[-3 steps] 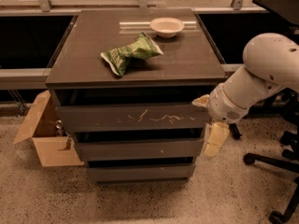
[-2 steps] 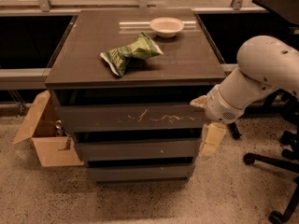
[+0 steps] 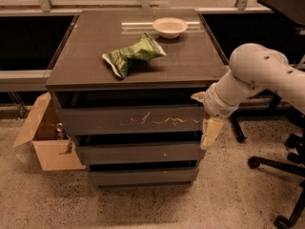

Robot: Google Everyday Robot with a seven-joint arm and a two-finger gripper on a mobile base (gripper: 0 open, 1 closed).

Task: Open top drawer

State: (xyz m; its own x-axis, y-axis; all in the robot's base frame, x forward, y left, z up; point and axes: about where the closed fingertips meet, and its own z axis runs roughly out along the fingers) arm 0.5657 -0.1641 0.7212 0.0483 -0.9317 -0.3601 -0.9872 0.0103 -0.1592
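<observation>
Edging leftward, your gripper (image 3: 201, 121) at centre right, fingers apart, nears the wide, scratched dark grey top drawer (image 3: 128, 120), not yet opened.

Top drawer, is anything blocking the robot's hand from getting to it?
No, nothing visible is in the way. The gripper is right at the right end of the top drawer, fingers apart. The cardboard box sits off to the left, beside the cabinet, not in front of the drawer.
</observation>
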